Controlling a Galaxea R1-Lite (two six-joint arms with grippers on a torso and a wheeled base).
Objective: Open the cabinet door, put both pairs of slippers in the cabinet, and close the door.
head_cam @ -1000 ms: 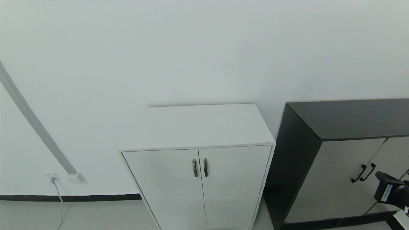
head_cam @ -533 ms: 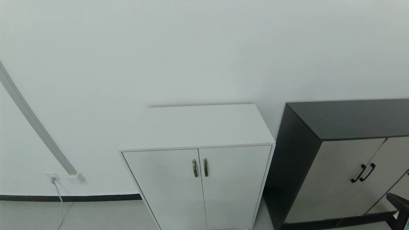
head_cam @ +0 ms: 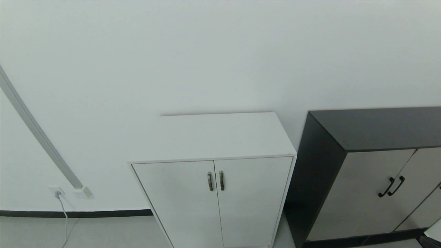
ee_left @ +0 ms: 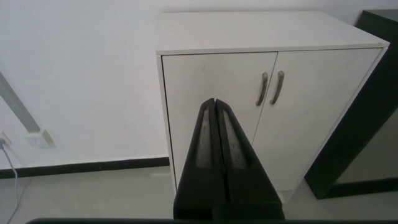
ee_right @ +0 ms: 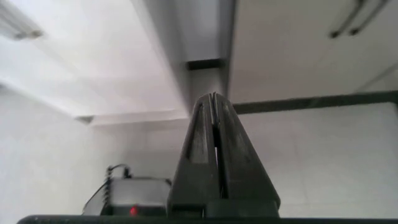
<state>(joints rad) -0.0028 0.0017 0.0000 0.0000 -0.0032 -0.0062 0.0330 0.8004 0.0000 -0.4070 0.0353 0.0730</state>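
The white cabinet (head_cam: 213,137) stands against the wall with both doors shut and two metal handles (head_cam: 215,181) side by side at the middle seam. In the left wrist view my left gripper (ee_left: 215,102) is shut and holds nothing. It hangs a short way in front of the white cabinet (ee_left: 211,68), level with the left door and left of the handles (ee_left: 270,88). My right gripper (ee_right: 214,96) is shut and holds nothing too. It is low over the pale floor (ee_right: 323,162), pointing at the narrow gap (ee_right: 205,65) between the two cabinets.
A black cabinet (head_cam: 361,127) with grey doors and black handles (head_cam: 391,186) stands close on the white one's right. On the left wall are a slanted cable duct (head_cam: 34,127) and a socket with a hanging cable (head_cam: 57,193). Open floor lies left of the white cabinet.
The right gripper, seen a second ago at the head view's lower right edge, has moved level and almost out of that view. The cabinets and camera have not moved.
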